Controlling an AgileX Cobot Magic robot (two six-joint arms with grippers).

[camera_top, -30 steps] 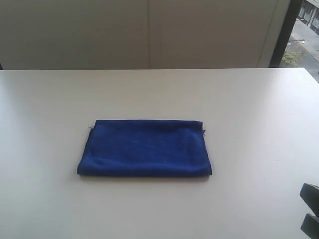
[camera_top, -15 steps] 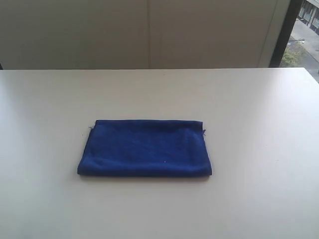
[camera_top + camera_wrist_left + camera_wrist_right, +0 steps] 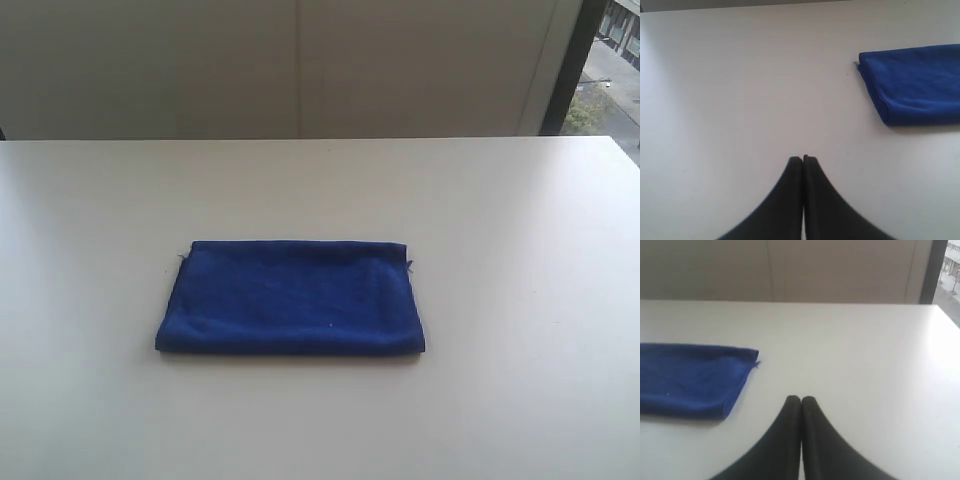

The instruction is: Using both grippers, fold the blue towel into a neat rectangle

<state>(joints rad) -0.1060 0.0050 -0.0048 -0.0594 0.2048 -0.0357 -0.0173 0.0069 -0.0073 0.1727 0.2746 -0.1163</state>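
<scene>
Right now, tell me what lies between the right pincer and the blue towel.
Only bare white table. The right wrist view shows the shut right pincer apart from the blue towel, with nothing on the stretch between them.

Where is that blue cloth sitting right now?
The blue towel lies folded flat on the white table, near the middle of the exterior view. The wrist views show it apart from the shut left tool and right tool, touching neither.
</scene>
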